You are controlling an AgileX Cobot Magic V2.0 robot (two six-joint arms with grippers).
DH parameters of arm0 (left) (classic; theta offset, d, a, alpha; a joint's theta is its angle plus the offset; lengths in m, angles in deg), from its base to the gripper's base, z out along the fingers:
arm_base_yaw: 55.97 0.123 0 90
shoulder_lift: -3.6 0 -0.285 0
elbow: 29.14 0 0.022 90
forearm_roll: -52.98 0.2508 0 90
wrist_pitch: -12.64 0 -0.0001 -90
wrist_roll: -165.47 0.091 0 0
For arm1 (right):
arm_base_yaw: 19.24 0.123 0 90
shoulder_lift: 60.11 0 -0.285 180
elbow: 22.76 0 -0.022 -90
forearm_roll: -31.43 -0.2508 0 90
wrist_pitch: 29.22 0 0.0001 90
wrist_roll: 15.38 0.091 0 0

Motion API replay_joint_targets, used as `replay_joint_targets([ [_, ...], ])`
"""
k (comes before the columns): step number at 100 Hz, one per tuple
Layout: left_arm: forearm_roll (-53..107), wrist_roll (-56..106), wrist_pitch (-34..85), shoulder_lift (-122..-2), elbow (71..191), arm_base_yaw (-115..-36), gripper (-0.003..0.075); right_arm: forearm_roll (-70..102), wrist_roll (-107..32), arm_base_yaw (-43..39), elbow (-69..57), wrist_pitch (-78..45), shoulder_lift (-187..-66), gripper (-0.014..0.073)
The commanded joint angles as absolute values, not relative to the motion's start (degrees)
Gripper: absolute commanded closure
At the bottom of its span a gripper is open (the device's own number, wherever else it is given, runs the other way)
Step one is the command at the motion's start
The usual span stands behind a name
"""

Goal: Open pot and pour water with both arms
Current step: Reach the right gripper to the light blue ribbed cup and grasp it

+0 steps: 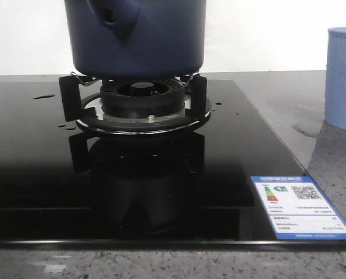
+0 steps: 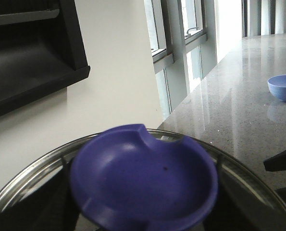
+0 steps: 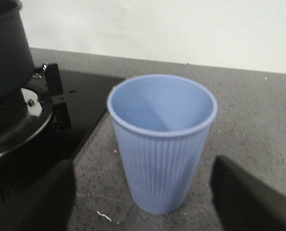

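Note:
The dark navy pot [image 1: 135, 35] stands on the gas burner [image 1: 142, 102], its handle stub with the round hole facing me; its top is cut off in the front view. In the left wrist view my left gripper [image 2: 143, 192] is open, its dark fingers on either side of the lid's blue knob [image 2: 143, 178]; the lid's steel rim [image 2: 32, 175] circles it. My right gripper [image 3: 143, 202] is open around the pale blue ribbed cup [image 3: 162, 139], clear of both fingers. The pot's side [image 3: 6, 48] shows there too. Water [image 1: 43, 96] lies as droplets on the hob. No gripper shows in the front view.
The black glass hob [image 1: 39, 174] carries a label sticker [image 1: 300, 206] at its front right corner. The cup [image 1: 342, 78] stands on the grey stone counter right of the hob. A blue bowl [image 2: 283, 87] sits far along the counter. A white wall is behind.

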State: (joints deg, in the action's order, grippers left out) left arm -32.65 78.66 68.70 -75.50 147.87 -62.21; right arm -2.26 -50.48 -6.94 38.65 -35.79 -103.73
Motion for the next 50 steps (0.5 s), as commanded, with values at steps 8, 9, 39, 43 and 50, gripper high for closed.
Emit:
replay_joint_targets([
  [8,-38.2,77.9,68.1,-73.7,150.1,-62.1,0.0414,-2.2,-51.0,-6.1,37.0,-41.8,-104.5,0.0225],
  [9,-38.2,77.9,68.1,-73.7,150.1,-62.1,0.0414,-2.2,-51.0,-6.1,37.0,-41.8,-104.5,0.0222],
  [39,-38.2,77.9,68.1,-73.7,150.1,-62.1,0.0414,-2.8,-51.0,-6.1,37.0,-41.2,-106.0,-0.0003],
  [43,-38.2,77.9,68.1,-73.7,150.1,-62.1,0.0414,-2.8,-51.0,-6.1,37.0,-41.4,-106.4,-0.0003],
  [50,-38.2,77.9,68.1,-73.7,150.1,-62.1,0.0414,-2.8,-51.0,-6.1,37.0,-42.6,-107.5,-0.0003],
])
